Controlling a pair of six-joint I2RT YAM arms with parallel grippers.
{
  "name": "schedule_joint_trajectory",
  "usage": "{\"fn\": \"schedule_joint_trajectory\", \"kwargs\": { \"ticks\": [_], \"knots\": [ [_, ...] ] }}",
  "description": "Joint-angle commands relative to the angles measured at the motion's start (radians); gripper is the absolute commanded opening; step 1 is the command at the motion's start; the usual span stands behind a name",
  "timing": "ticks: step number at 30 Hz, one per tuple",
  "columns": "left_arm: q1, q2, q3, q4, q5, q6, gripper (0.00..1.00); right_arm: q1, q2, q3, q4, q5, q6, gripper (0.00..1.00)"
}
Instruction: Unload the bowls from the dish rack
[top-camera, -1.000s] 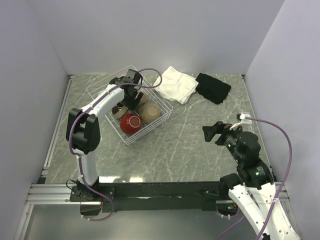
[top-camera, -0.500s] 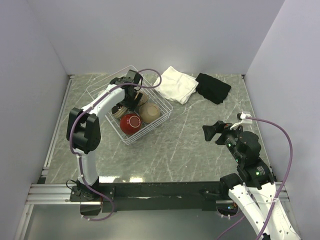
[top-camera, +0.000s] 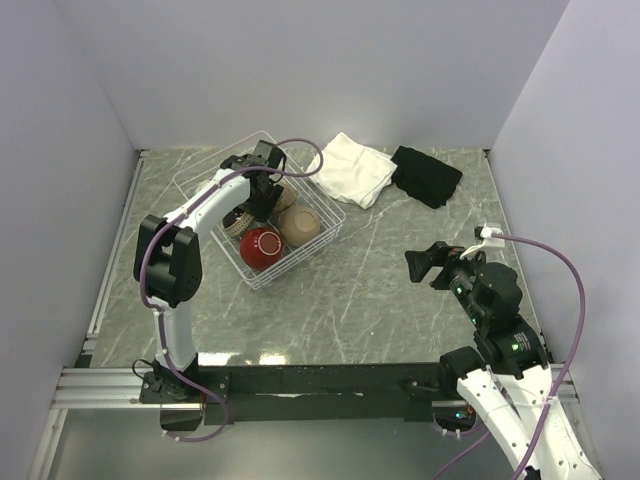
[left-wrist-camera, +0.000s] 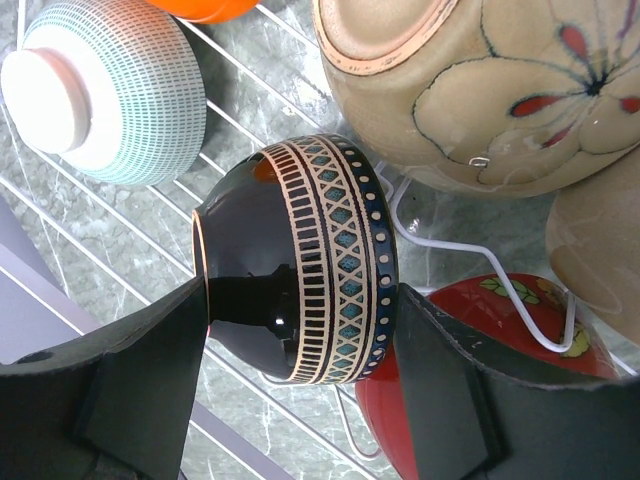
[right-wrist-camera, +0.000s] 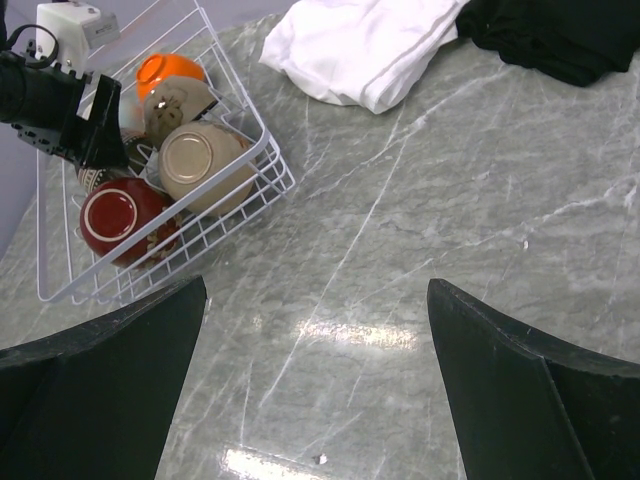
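Observation:
The white wire dish rack (top-camera: 301, 251) stands at the back left with several bowls in it. My left gripper (left-wrist-camera: 305, 310) reaches into it and is shut on the dark brown patterned bowl (left-wrist-camera: 320, 260), one finger on its foot, the other at its rim. Around it lie a pale blue-green bowl (left-wrist-camera: 110, 95), an orange bowl (left-wrist-camera: 200, 8), a beige flowered bowl (left-wrist-camera: 500, 90), a tan bowl (left-wrist-camera: 600, 250) and a red bowl (left-wrist-camera: 470, 330). From above, the left gripper (top-camera: 258, 195) partly hides the dark bowl. My right gripper (top-camera: 425, 265) hovers open and empty over the table at the right.
A folded white cloth (top-camera: 352, 168) and a black cloth (top-camera: 427, 175) lie at the back, right of the rack. Bare marble table (right-wrist-camera: 400, 250) lies under the right gripper (right-wrist-camera: 315, 340). Walls close the table on three sides.
My left gripper has shifted only slightly inside the rack. The right arm has not moved.

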Motion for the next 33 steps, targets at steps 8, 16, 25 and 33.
{"fn": "schedule_joint_trajectory", "kwargs": {
  "ticks": [8, 16, 25, 33],
  "knots": [
    [0.015, -0.086, 0.024, 0.015, -0.089, -0.023, 0.36, 0.007, 0.000, 0.038, 0.075, -0.087, -0.005, 1.00],
    [0.044, -0.151, 0.004, 0.055, -0.092, -0.038, 0.18, 0.008, 0.018, 0.020, 0.132, -0.169, 0.004, 1.00],
    [0.099, -0.235, 0.003, 0.118, 0.013, -0.127, 0.02, 0.008, 0.063, 0.015, 0.189, -0.249, 0.001, 1.00],
    [0.168, -0.300, -0.016, 0.173, 0.144, -0.213, 0.01, 0.008, 0.115, 0.009, 0.238, -0.310, 0.007, 1.00]
  ]
}}
